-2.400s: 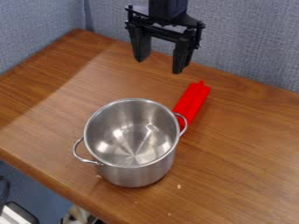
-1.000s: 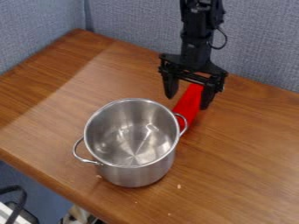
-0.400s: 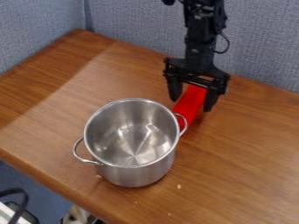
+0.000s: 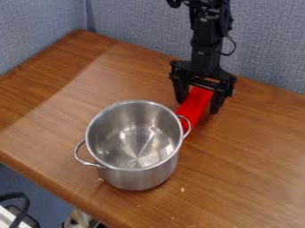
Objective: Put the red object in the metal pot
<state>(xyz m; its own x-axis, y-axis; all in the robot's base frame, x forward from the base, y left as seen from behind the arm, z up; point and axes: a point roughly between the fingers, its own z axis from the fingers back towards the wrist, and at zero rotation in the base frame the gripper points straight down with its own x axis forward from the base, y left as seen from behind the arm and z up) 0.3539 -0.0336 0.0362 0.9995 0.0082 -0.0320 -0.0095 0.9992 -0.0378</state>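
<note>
The red object (image 4: 194, 109) lies flat on the wooden table just right of and behind the metal pot (image 4: 134, 144), its near end close to the pot's rim. My gripper (image 4: 199, 96) points straight down over the bar's far half, open, with one finger on each side of the bar. Nothing is clamped; the bar rests on the table. The shiny pot stands upright and empty, one loop handle (image 4: 82, 154) showing on its left side.
The wooden table (image 4: 71, 80) ends at a front edge running diagonally below the pot. A blue-grey wall panel stands behind the table. Dark cables and a white object show on the floor at the bottom left.
The gripper has come from high above the table's far side down over the red bar, sinking slightly in the last second. Its fingers stay open. Bar and pot have not moved.
</note>
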